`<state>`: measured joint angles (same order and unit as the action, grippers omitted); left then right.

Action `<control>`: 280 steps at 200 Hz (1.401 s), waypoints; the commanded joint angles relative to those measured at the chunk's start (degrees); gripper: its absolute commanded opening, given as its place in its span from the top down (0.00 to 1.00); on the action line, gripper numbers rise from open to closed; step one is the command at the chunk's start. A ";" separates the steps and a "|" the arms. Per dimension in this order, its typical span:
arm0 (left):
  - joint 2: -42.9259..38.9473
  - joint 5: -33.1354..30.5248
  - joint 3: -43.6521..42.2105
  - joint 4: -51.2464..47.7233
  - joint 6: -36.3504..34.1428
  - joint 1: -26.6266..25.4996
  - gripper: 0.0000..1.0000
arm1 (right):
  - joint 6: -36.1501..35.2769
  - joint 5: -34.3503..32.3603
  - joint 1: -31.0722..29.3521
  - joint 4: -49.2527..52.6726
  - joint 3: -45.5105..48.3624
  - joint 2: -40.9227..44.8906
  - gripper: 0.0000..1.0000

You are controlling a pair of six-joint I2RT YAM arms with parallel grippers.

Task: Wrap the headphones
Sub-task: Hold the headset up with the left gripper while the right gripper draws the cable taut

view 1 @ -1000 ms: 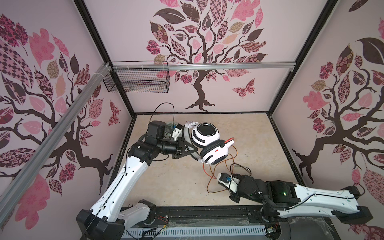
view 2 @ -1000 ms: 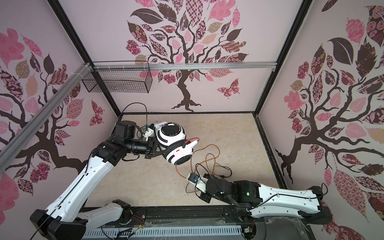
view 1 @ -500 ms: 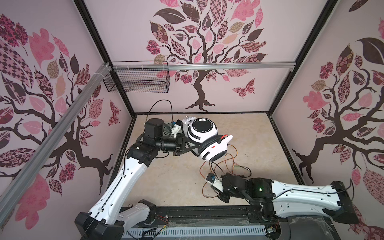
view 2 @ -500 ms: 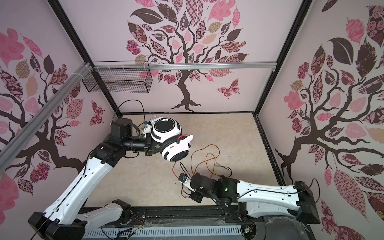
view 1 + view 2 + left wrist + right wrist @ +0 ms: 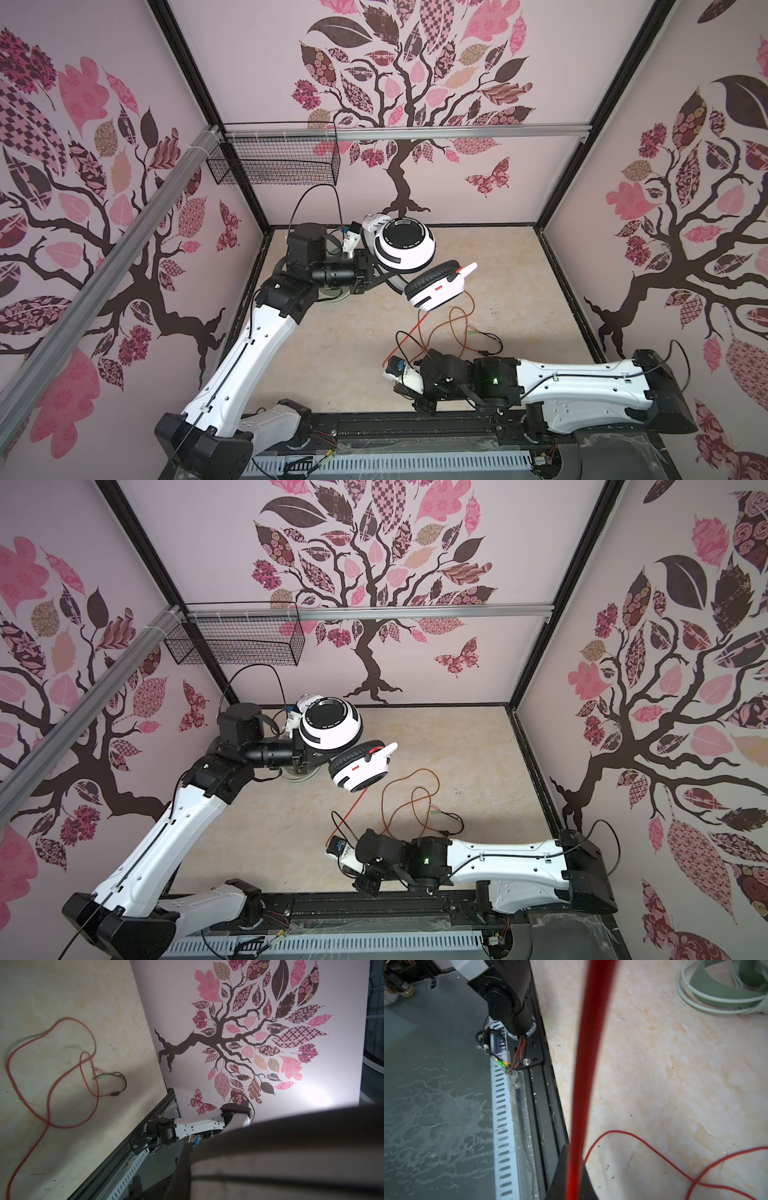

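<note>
Above the table's (image 5: 353, 353) left half, the white pair (image 5: 403, 249) hangs in the air. The left gripper (image 5: 380, 276) is closed on its thin black band, one cup uppermost and the other tipped lower toward the middle. From the lower cup the cable (image 5: 409, 332) runs down in a fairly straight red line to the right gripper (image 5: 572, 1178). That gripper sits low near the front rail with its fingers pinched shut on the strand.

Past that pinch nothing is gathered. The rest of the cable lies in loose loops on the table, ending at the plugs (image 5: 99, 1075), which rest flat and well apart from either gripper. No turn of it shows round the band or the cups, so I judge this pair's winding barely begun — held and tensioned, not yet wrapped.

The mint pair (image 5: 716, 995) lies on the table under the left arm, its pale cable (image 5: 685, 995) lying in several strands beside the band. That one looks done, though most of it is out of view — roughly half the job remains.
</note>
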<state>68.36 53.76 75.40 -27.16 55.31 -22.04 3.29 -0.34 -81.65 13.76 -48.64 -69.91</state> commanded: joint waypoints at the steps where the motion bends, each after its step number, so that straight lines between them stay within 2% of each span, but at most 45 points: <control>1: 0.73 -6.97 4.61 -1.22 -0.63 0.33 1.00 | 0.54 0.85 -1.67 1.89 -2.03 -2.76 1.00; 19: 0.58 -11.48 4.97 -3.75 -1.56 0.33 1.00 | 0.75 0.74 -1.76 1.85 -2.86 -3.45 1.00; 31: 0.50 -11.74 5.13 -4.37 -1.79 0.34 1.00 | 0.71 -0.30 -1.74 2.07 -3.28 -3.64 1.00; 59: 1.59 -5.76 4.03 -2.96 0.07 0.33 1.00 | -0.47 -3.70 -1.04 3.12 -3.83 -3.48 1.00; 87: 1.24 1.81 0.37 5.11 6.16 0.33 1.00 | -0.73 -2.40 2.27 4.17 -4.07 -4.00 1.00; 104: 0.77 4.02 -0.66 6.65 7.76 0.33 1.00 | -1.24 -1.10 6.03 4.24 -4.03 -4.14 1.00; 134: 0.72 8.64 -0.74 6.58 8.15 0.33 1.00 | -2.43 -0.96 7.83 5.09 -4.28 -5.12 1.00; 186: 0.73 12.96 -0.34 3.47 6.05 0.34 1.00 | -1.64 -0.10 10.31 5.84 -2.63 -5.75 1.00; 204: 1.01 14.12 0.47 0.03 3.14 0.33 1.00 | -1.70 -0.10 11.99 7.20 -2.08 -5.47 1.00; 280: 0.55 13.22 2.90 -13.87 -6.73 0.59 1.00 | -1.09 0.13 19.74 9.49 4.39 1.58 1.00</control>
<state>70.54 64.31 75.22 -38.13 52.27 -21.74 2.13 -0.95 -63.24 19.18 -46.04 -71.16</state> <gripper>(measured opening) 0.074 0.054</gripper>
